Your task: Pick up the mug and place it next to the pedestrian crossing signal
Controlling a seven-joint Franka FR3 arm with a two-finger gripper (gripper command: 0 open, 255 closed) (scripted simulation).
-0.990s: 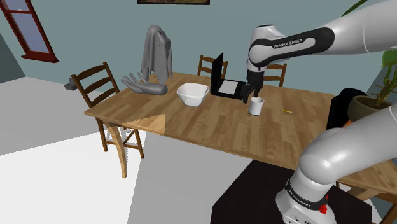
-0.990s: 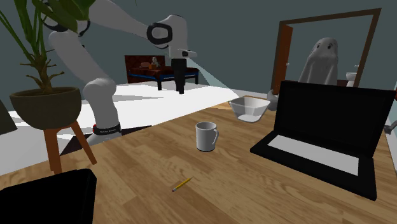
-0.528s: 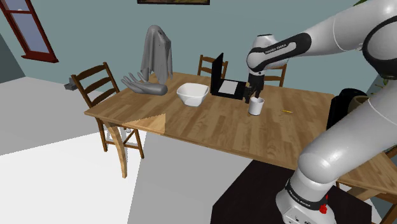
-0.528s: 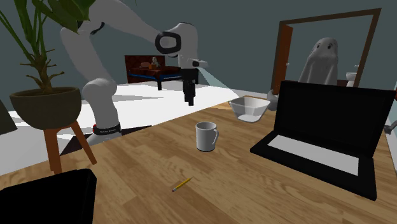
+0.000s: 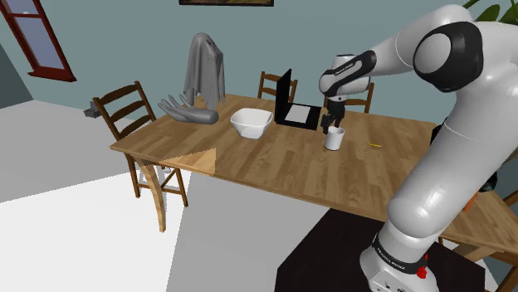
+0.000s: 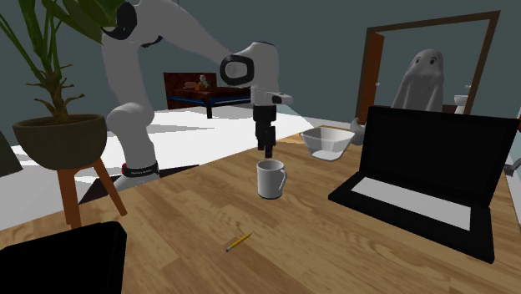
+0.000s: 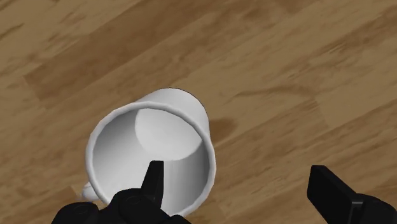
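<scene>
Step in hand: approach for the grasp — pick not yet made. State of gripper: 2 fingers apart, empty, just above the mug. Mug: white, upright on the wooden table, beneath the gripper; 1 finger over its opening, the other outside its wall. Next move, as judged: lower straight, straddle the wall, close — then carry toward the grey hand-shaped figure, well apart from the gripper, likely the signal.

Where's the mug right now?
In the shoulder view the mug stands upright on the table, right of centre, between the laptop and the pencil, just under the open gripper.
</scene>
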